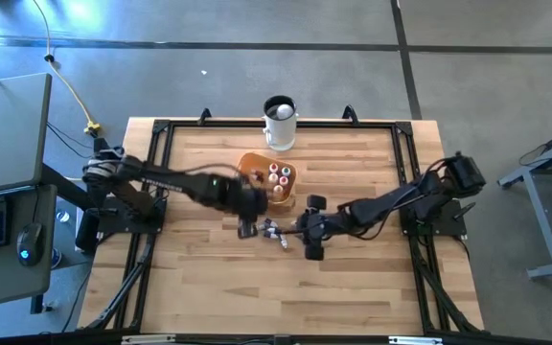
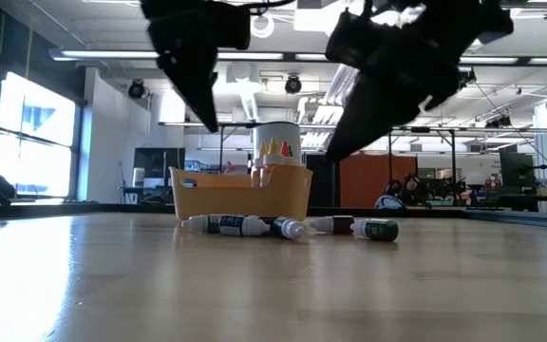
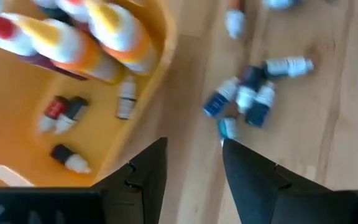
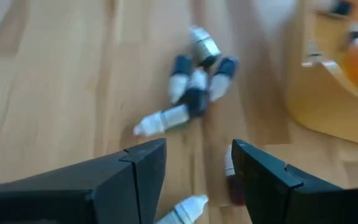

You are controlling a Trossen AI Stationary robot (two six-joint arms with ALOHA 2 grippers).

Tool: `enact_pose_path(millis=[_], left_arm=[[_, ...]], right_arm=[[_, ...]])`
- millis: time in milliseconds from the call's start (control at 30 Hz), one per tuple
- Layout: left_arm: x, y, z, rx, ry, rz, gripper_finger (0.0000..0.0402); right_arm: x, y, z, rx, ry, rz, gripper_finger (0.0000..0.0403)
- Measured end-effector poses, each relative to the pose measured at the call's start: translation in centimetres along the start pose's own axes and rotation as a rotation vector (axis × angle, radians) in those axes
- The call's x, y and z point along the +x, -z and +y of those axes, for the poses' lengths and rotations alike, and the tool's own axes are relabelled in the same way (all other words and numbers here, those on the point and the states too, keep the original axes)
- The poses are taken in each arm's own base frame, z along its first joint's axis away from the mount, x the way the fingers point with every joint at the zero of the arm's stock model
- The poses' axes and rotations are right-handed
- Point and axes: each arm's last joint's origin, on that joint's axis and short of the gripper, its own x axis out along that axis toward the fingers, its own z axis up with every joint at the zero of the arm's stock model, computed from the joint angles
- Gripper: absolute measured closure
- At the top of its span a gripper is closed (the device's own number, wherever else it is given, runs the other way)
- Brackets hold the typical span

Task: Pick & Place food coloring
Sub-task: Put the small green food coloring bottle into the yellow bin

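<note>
Both grippers hover with fingers apart, empty: left gripper [image 1: 248, 228] at the orange bowl's [image 1: 253, 165] 7 o'clock, right gripper [image 1: 311, 228] at 5. Loose food coloring bottles [image 1: 274, 230] lie between them; arms risk colliding or scattering bottles.

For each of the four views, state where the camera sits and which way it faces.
High view: overhead, straight down; both arms, orange bowl, white mug.
Low view: table height, level toward the room; both arms hang in above, loose food coloring bottles.
Left wrist view: past the open left hand, down at the bowl's rim.
Right wrist view: past the open right hand, down at the table.
Shared: all four show the loose bottles.
</note>
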Motion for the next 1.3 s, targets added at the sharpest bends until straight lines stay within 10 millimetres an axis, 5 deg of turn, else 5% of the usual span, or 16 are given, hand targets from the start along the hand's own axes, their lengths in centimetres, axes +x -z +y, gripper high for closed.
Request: enact_pose_path(millis=[300, 700, 967, 1300], left_arm=[[-0.9, 3.3, -4.3, 0.036, -0.207, -0.047, 0.025], [-4.2, 6.7, -5.1, -0.061, -0.371, -0.083, 0.025], [-1.3, 8.7, -6.4, -0.208, -0.293, -0.162, 0.025], [1.5, 8.8, -7.6, -0.271, -0.108, -0.346, 0.025]], right_arm=[[-0.9, 0.9, 1.9, 0.211, 0.137, 0.026, 0.0226], [-0.5, 4.3, 2.1, 0.345, 0.164, 0.084, 0.0226], [0.0, 5.5, 2.0, 0.362, 0.105, 0.01, 0.0226], [0.2, 6.7, 1.8, 0.366, 0.083, 0.008, 0.0226]])
